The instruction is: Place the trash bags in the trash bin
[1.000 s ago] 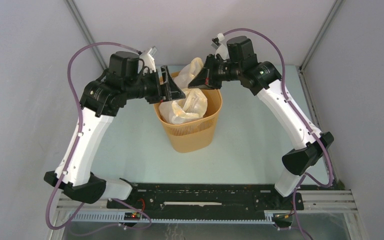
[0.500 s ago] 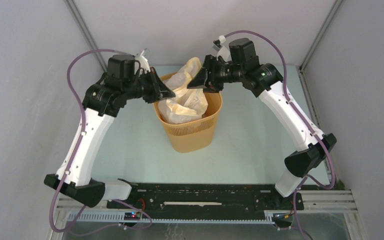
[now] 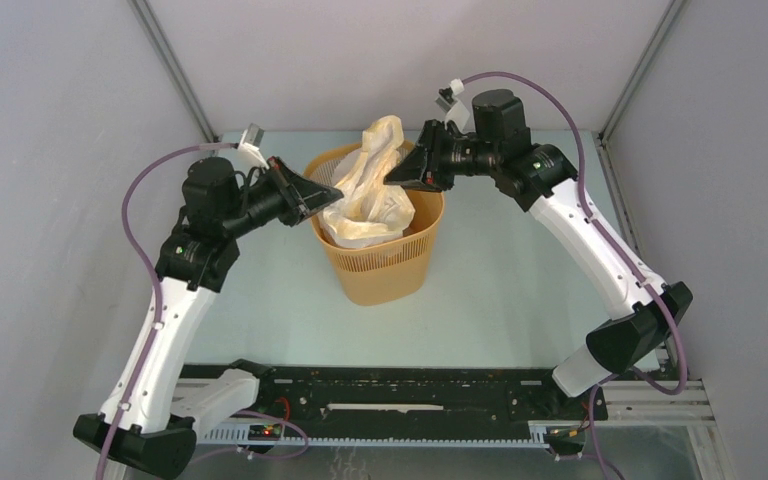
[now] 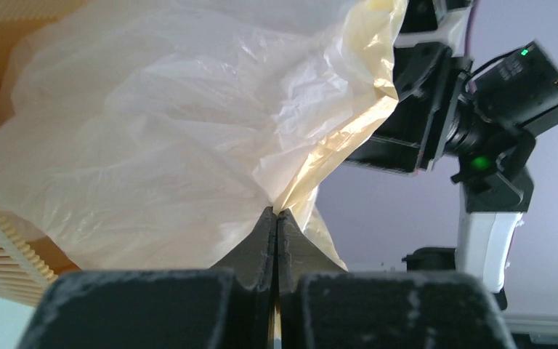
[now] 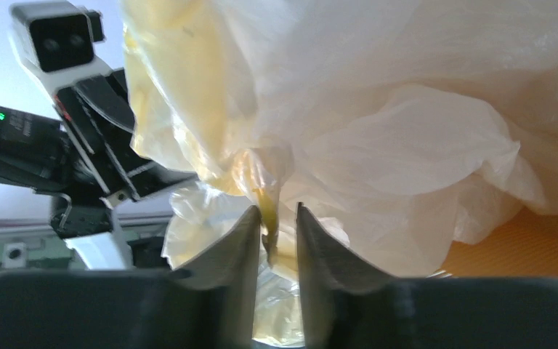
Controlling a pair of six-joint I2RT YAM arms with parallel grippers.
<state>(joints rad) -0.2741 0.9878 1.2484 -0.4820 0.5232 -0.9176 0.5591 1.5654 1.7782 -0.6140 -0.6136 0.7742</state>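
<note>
The yellow-orange trash bin stands upright mid-table. The pale cream trash bag sits partly inside it and bulges above the rim, with a peak at the back. My left gripper is at the bin's left rim, shut on a fold of the bag, its jaws pressed together. My right gripper is over the bin's right rim. Its jaws stand a little apart, and a twisted strand of the bag hangs loose between them.
The bin's ribbed wall shows at the left wrist view's lower left, and its orange side at the right wrist view's lower right. Each wrist view shows the other arm close across the bin. Grey walls enclose the table.
</note>
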